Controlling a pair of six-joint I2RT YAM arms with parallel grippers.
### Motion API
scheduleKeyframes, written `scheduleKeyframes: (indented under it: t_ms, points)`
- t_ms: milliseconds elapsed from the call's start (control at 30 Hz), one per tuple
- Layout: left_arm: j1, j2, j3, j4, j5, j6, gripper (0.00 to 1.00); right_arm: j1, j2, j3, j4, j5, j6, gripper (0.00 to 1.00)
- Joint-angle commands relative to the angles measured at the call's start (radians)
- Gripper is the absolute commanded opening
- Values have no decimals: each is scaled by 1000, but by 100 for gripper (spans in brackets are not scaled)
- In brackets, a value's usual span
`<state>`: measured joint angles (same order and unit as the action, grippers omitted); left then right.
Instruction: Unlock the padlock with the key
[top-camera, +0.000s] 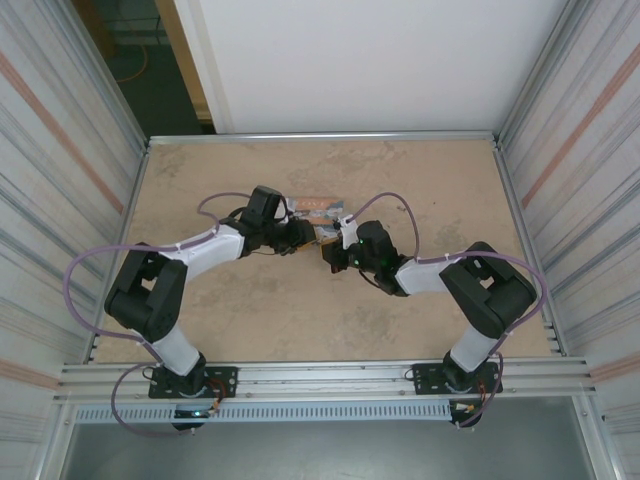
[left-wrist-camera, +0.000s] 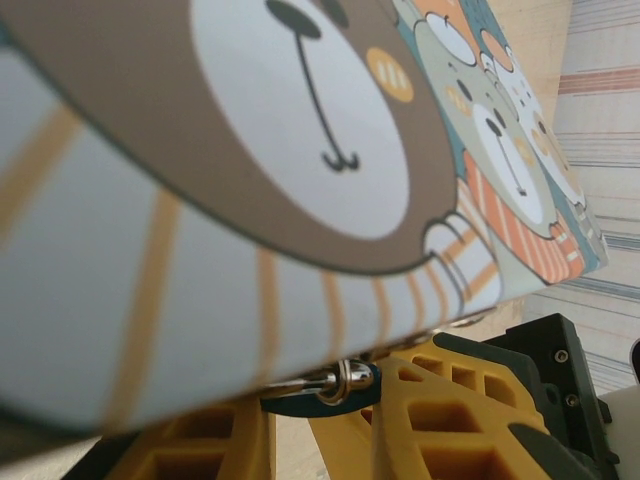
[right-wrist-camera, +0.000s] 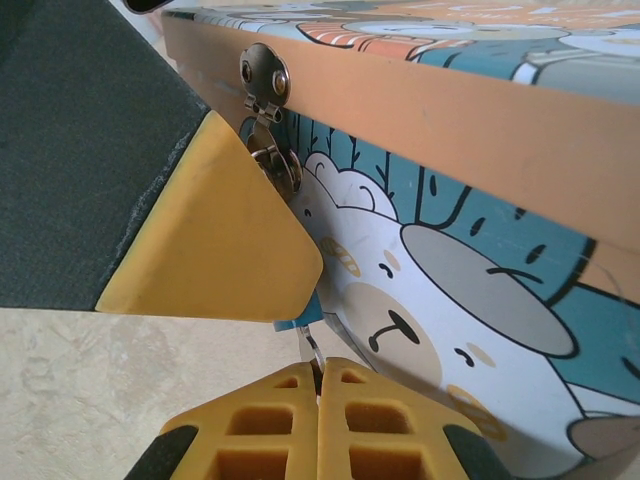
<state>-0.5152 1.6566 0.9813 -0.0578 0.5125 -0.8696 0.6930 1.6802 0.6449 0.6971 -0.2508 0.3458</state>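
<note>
The small teal-blue padlock (left-wrist-camera: 318, 402) hangs from the tin's clasp by its metal loop (left-wrist-camera: 350, 381). It sits between the yellow fingers (left-wrist-camera: 440, 420) of my left gripper (left-wrist-camera: 322, 425), which is shut on it. From the right wrist, only a teal corner of the padlock (right-wrist-camera: 301, 317) shows under a left finger (right-wrist-camera: 210, 240). My right gripper (right-wrist-camera: 318, 368) is shut on the silver key (right-wrist-camera: 309, 345), whose blade points up into the padlock's underside. From above, the left gripper (top-camera: 303, 236) and right gripper (top-camera: 331, 252) meet at the table's middle.
The rectangular bear-print tin (top-camera: 318, 208) lies just behind both grippers, and its round metal clasp (right-wrist-camera: 265, 75) is on the side facing them. In the left wrist view the tin (left-wrist-camera: 300, 120) looms close in front. Striped walls enclose the tan table (top-camera: 420, 180).
</note>
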Motion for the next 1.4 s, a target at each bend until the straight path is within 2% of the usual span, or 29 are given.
scheduleKeyframes:
  t_ms: [0,333,567,767,900,1133,1367]
  points:
    - [-49,2,-20,-1,139,2,0,16,-18,86,221,-22,43,0]
    - [-26,43,-41,63,161,-24,2,35,-35,40,96,56,51,0]
    - [-26,83,-41,79,162,-19,9,39,-40,67,-84,62,91,0]
    - [-23,111,-34,94,163,-16,14,41,-39,58,-137,76,162,0]
    - [-22,126,-28,98,167,-14,19,42,-45,65,-175,79,190,0]
    - [-13,113,-27,96,161,-8,35,35,-36,65,-218,81,238,0]
    - [3,86,-41,81,152,1,44,31,-32,70,-266,91,263,0]
